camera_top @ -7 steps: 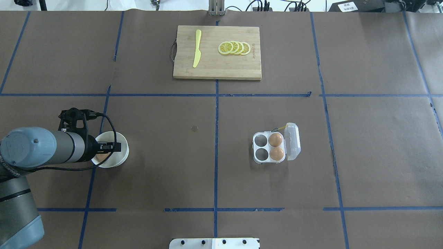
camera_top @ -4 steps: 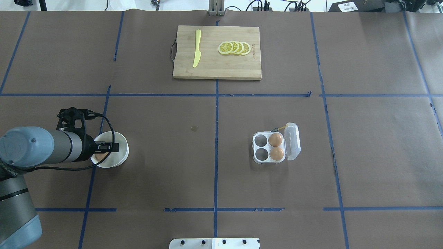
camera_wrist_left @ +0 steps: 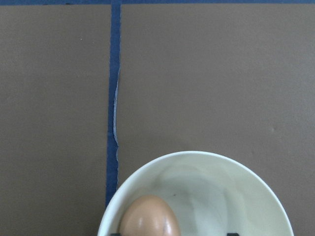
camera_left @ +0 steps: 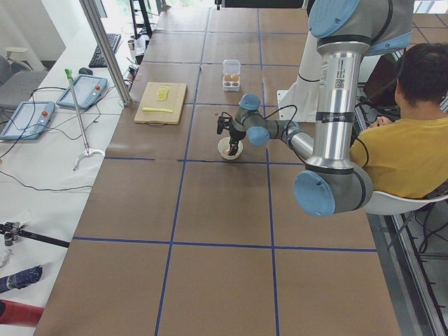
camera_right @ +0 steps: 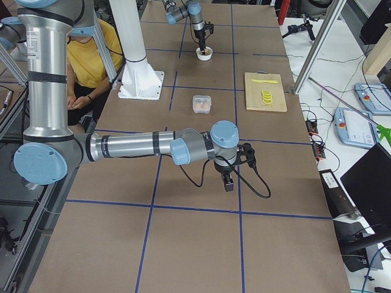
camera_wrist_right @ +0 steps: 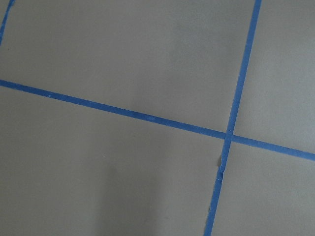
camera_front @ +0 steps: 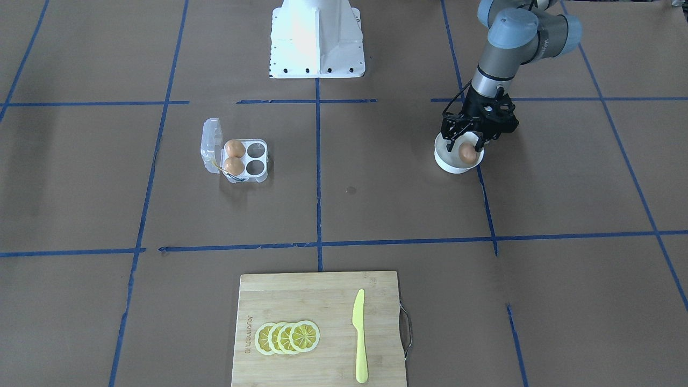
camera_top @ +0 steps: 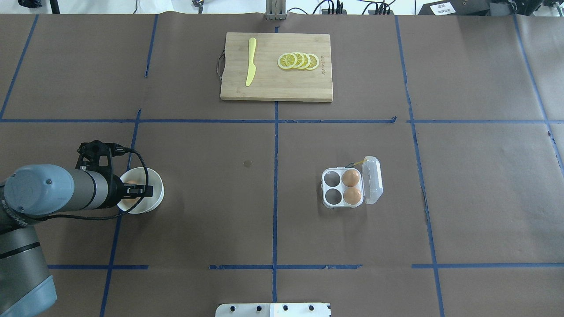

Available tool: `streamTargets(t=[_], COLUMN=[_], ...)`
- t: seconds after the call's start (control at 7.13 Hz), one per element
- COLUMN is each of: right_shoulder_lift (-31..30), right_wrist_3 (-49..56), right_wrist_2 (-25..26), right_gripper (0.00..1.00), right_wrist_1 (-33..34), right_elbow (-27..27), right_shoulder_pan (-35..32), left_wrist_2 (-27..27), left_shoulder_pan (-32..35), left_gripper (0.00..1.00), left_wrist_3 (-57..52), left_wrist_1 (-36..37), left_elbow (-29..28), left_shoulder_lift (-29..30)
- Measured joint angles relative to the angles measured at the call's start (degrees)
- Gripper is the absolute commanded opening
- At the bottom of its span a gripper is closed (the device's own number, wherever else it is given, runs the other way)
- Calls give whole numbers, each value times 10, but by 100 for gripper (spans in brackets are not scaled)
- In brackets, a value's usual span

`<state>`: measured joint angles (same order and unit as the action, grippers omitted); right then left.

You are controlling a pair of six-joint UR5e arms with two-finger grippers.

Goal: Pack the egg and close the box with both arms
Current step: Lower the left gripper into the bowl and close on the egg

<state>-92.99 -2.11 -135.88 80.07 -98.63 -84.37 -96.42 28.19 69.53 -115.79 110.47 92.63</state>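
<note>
We were looking at a robotics laboratory: robot arms (camera_left: 334, 105) stood at a long table (camera_left: 210, 280) covered with brown paper and blue tape lines (camera_top: 275, 220), with a teach pendant (camera_left: 26, 120), an aluminium post (camera_left: 106, 49) and a seated person (camera_left: 420, 147) beside it.

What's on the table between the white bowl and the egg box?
Nothing: the overhead view shows bare table between bowl and box, crossed by one blue tape line.
</note>
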Motion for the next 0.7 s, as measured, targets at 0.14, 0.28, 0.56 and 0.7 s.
streamTargets(t=[0.14,0.28,0.56,0.7], right_shoulder_lift=[0,0,-1,-1], right_wrist_3=[0,0,0,0], right_wrist_2=[0,0,0,0], right_gripper=[100,100,100,100], right_wrist_1=[0,0,0,0], right_elbow=[0,0,0,0], right_shoulder_pan=[0,0,0,0], left_wrist_2=[0,0,0,0], left_shoulder_pan=[-2,-4,-5,-5], left_gripper=[71,71,71,71], left_wrist_3=[0,0,-1,-1], left_wrist_1=[-1,-1,-1,-1], left_elbow=[-3,-8,-16,-18], left_shoulder_lift=[1,4,13,17])
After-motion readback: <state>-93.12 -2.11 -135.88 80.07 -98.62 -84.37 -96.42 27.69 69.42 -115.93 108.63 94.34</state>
